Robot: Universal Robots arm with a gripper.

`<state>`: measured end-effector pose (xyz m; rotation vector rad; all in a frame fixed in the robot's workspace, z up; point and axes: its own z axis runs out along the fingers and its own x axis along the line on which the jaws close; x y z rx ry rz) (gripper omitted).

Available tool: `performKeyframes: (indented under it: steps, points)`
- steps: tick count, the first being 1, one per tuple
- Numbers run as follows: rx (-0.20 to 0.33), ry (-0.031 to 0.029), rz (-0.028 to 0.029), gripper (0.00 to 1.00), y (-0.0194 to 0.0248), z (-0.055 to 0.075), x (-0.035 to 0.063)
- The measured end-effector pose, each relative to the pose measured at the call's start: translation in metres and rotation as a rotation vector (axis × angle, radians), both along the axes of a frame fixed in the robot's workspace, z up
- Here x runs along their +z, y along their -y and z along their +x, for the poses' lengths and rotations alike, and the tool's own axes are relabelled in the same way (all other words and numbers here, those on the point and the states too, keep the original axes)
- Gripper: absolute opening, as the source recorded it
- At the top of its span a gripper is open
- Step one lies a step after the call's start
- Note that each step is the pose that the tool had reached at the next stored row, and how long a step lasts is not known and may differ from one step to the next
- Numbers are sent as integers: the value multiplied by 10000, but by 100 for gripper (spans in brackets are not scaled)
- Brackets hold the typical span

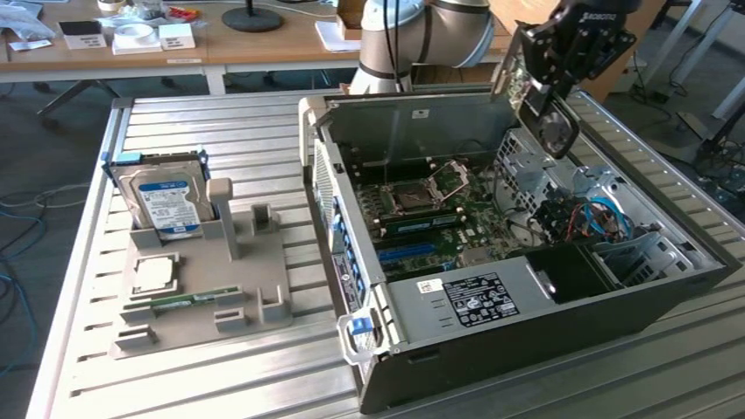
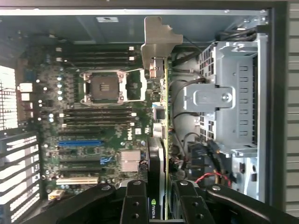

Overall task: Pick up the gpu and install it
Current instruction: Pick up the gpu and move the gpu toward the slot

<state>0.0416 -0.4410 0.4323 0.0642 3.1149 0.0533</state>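
Note:
My gripper (image 1: 550, 83) hangs over the open computer case (image 1: 524, 349), shut on the gpu (image 1: 557, 131). The gpu is a black card with a round fan, held upright above the far end of the motherboard (image 1: 431, 209). In the wrist view the gpu (image 2: 162, 140) is seen edge-on between my two black fingers (image 2: 135, 205), its silver bracket (image 2: 159, 42) pointing away toward the case's rear wall. It hovers over the motherboard (image 2: 103, 121), beside the grey drive cage (image 2: 229, 102), apart from the blue slot (image 2: 79, 143).
On the exterior view's left, a grey holder (image 1: 215, 288) carries a silver hard drive (image 1: 169, 196), a processor (image 1: 157, 272) and a green memory stick (image 1: 187, 301). Case and holder rest on a slatted metal table (image 1: 198, 375). A wooden desk (image 1: 233, 48) with boxes stands behind.

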Motion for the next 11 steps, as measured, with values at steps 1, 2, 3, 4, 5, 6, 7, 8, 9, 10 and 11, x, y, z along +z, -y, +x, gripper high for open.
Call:
performKeyframes:
  steps: [1,2,3,4,5,6,7,8,9,10,11]
  points:
    - [1,0,1,27,0,33,0]
    - [2,0,1,27,0,63,0]
    - [1,1,0,27,0,91,0]
    - [2,0,0,27,0,118,0]
    - [1,0,1,27,0,145,0]
    - [1,1,0,27,0,171,0]
    - [2,1,1,27,-1,194,-1]
    - [3,0,1,27,-1,202,-1]
    - [2,1,2,27,-1,202,-1]
    - [1,1,0,27,-1,202,0]
    - [1,0,0,27,-1,202,0]
